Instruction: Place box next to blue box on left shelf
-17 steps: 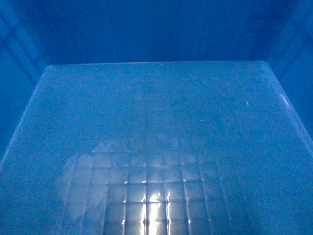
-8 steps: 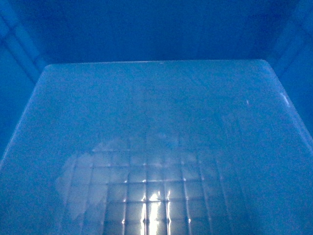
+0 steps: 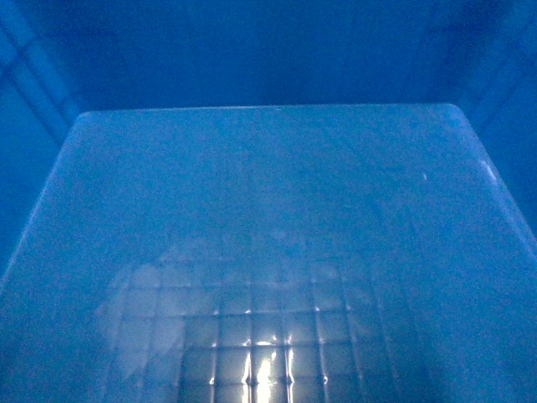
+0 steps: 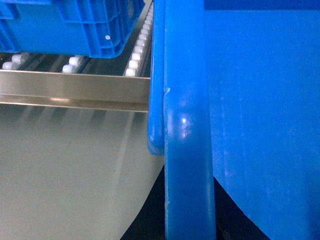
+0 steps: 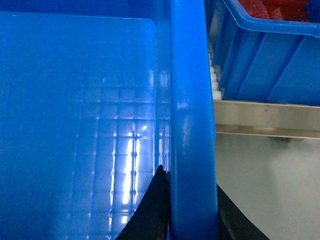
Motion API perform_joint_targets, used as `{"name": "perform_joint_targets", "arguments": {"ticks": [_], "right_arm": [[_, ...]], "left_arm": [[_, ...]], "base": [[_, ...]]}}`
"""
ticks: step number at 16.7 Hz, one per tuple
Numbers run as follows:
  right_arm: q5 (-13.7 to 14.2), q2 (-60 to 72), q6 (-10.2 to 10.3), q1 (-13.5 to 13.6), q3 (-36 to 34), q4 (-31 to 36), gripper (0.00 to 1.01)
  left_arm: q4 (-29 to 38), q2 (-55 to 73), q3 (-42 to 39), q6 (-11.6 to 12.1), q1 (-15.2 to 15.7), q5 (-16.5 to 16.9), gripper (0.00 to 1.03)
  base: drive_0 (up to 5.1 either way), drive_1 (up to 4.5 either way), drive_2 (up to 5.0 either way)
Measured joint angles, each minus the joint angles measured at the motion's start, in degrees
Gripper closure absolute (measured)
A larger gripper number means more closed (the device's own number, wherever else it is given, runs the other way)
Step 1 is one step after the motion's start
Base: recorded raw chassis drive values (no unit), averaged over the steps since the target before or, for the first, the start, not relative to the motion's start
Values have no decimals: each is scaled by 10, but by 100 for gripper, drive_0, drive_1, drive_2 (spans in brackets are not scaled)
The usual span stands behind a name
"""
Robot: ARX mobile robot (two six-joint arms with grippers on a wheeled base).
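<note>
Blue plastic fills the head view: the large ribbed bright-blue crate (image 3: 268, 235) has barely shifted over the last second. Both pincers, left (image 4: 190, 220) and right (image 5: 190, 215), stay clamped on its rims, at the grey roller shelf's (image 4: 75, 90) edge, beside another blue crate (image 4: 75, 25).

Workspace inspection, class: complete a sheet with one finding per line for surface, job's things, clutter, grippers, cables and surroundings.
Surface: left shelf, a metal front rail with white rollers behind it.
Job's things: box fills the head view, nothing inside it; its rim sits at the shelf's front edge.
Clutter: ribbed blue crate on the rollers to the left; blue bin holding red items to the right.
Grippers: left gripper and right gripper each straddle a side rim of the box.
Cables: nothing seen.
Surroundings: pale floor below the shelf.
</note>
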Motion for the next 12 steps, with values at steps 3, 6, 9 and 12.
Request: {"name": "perform_joint_targets", "arguments": {"ticks": [3,6,9,12], "right_arm": [[0,-1,0,0,0,0,91],[0,-1,0,0,0,-1,91],[0,-1,0,0,0,1,91],[0,-1,0,0,0,0,91]], "left_arm": [[1,0,0,0,0,0,96],[0,0,0,0,0,0,96],[1,0,0,0,0,0,96],[0,0,0,0,0,0,96]], "base": [[7,438,-425],[0,432,-432],[-3,429,-435],[-2,430,-434]]}}
